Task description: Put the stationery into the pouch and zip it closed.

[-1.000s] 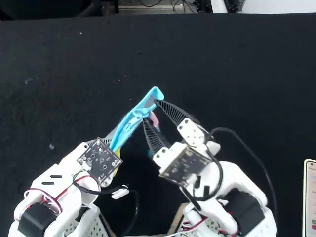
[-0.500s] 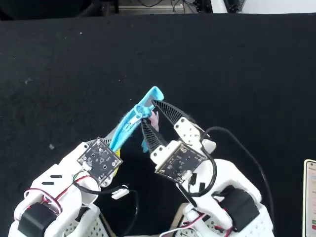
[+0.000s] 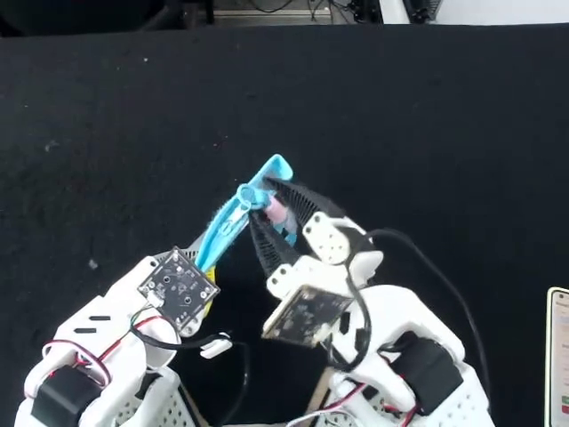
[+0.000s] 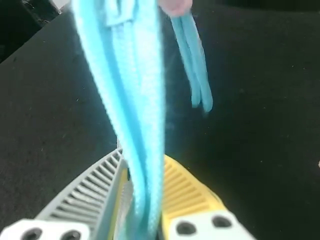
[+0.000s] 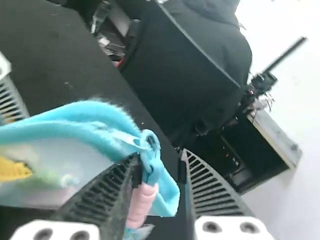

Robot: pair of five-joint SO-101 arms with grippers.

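Observation:
A light blue pouch hangs lifted above the black table, and my left gripper is shut on its lower end. In the left wrist view the pouch runs up from between the grey and yellow fingers of that gripper. My right gripper is at the pouch's top end. Its black fingers stand slightly apart around the zip pull and a pink charm, the pull resting against one finger. My left gripper's yellow finger shows in front of the pouch's pale side. A blue cord dangles beside the pouch.
The black cloth of the table stretches open beyond both arms. A white flat object lies at the right edge. Dark furniture and cables stand past the table's far edge.
The right arm has swung left toward the pouch's top, and its fingers have stayed slightly apart around the zip pull and pink charm. The left arm and the pouch have stayed put.

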